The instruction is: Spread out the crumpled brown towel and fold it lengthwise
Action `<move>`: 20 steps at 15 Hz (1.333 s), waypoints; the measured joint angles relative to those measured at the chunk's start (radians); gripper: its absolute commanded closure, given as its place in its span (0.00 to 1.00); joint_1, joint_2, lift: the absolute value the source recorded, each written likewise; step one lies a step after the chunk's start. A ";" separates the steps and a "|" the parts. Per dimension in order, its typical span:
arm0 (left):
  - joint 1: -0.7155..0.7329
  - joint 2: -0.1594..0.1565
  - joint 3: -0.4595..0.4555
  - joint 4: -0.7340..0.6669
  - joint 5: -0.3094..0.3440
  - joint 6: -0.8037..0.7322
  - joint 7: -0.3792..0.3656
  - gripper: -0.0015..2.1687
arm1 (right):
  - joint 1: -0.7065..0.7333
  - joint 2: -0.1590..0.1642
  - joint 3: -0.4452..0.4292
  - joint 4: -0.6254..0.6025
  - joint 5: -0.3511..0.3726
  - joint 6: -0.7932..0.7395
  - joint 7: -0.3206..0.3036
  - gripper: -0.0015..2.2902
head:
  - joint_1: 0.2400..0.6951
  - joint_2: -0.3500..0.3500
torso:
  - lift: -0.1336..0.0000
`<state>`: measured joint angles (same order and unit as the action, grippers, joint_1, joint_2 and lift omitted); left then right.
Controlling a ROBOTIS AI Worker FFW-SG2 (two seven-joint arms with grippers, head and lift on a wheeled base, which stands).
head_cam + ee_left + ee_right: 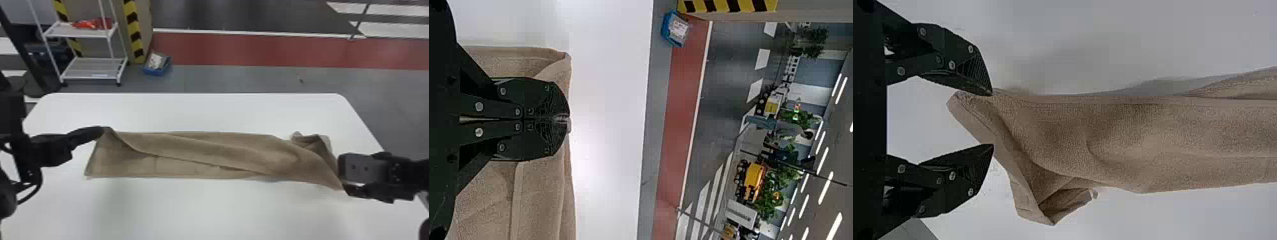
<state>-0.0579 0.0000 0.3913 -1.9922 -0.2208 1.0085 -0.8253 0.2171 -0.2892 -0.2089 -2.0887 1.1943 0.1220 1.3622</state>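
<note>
The brown towel lies stretched across the table, its left part fairly flat, its right end twisted and bunched. At its upper left corner, my left gripper holds the edge; in the left wrist view that gripper is shut on the towel. Over at the right end, my right gripper stands beside the towel's tip. In the right wrist view my right gripper is open, with a corner of the towel between and just past its fingertips.
The white table has bare surface behind and in front of the towel. Beyond it on the floor are a white shelf cart and a blue bin.
</note>
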 measured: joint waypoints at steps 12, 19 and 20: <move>0.006 0.009 0.017 0.034 0.018 -0.055 0.000 0.58 | 0.064 -0.118 -0.014 0.000 0.101 0.000 0.000 0.30 | 1.00 0.33 | 0.07; 0.024 0.009 0.030 0.033 0.031 -0.061 -0.002 0.58 | 0.005 -0.127 0.062 0.068 0.156 -0.003 0.000 0.33 | 1.00 0.35 | 0.07; 0.027 0.009 0.032 0.030 0.033 -0.061 -0.002 0.58 | 0.004 -0.127 0.074 0.076 0.165 -0.001 0.000 0.33 | 1.00 0.36 | 0.07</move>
<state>-0.0310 0.0092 0.4235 -1.9619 -0.1880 0.9473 -0.8275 0.2211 -0.4160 -0.1353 -2.0124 1.3596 0.1207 1.3622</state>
